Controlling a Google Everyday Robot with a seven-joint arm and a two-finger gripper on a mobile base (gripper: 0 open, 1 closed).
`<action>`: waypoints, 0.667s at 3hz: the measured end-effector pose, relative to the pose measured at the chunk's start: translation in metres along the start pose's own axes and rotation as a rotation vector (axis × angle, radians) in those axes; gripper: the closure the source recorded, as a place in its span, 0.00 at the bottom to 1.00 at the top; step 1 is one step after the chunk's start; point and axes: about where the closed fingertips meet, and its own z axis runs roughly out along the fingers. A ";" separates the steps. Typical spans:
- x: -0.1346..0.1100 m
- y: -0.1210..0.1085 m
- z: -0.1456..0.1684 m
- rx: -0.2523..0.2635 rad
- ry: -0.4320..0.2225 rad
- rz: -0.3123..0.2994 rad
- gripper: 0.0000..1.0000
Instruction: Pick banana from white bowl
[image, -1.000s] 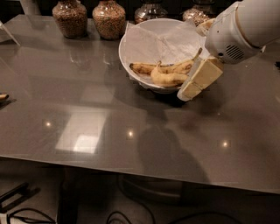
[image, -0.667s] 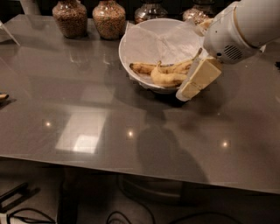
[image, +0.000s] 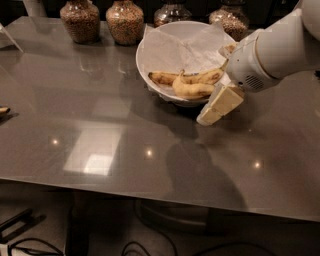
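The jaws of my gripper (image: 207, 116) hang just outside the white bowl (image: 138, 62), at its near right rim, well above the tabletop. I cannot tell their opening from this angle. Nothing is visibly between them.

Task status:
1. The white bowl stands on the far half of the table, with its crinkled paper lining (image: 170, 50) in place.
2. The banana (image: 192, 90), the plump and strongly curved one, lies on the lining at the bowl's near side. It touches a longer, slimmer banana (image: 207, 77) just behind it.
3. I judge the pick as not yet made. No contact with the fruit is visible. What is left: enter the bowl over the rim, close on the banana alone, lift clear.

Surface and room:
1. The table (image: 100, 125) is a grey, glossy slab. It reflects a window patch and several small lamps.
2. Four glass jars (image: 80, 20) with brown granular contents line the far edge behind the bowl.
3. A small yellowish object (image: 3, 110) sits at the left edge; I cannot identify it.
4. Dark cables (image: 25, 245) lie on the floor below the table.
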 end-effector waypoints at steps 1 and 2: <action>0.007 -0.001 0.016 0.019 -0.007 0.024 0.17; 0.008 -0.005 0.026 0.038 -0.020 0.041 0.29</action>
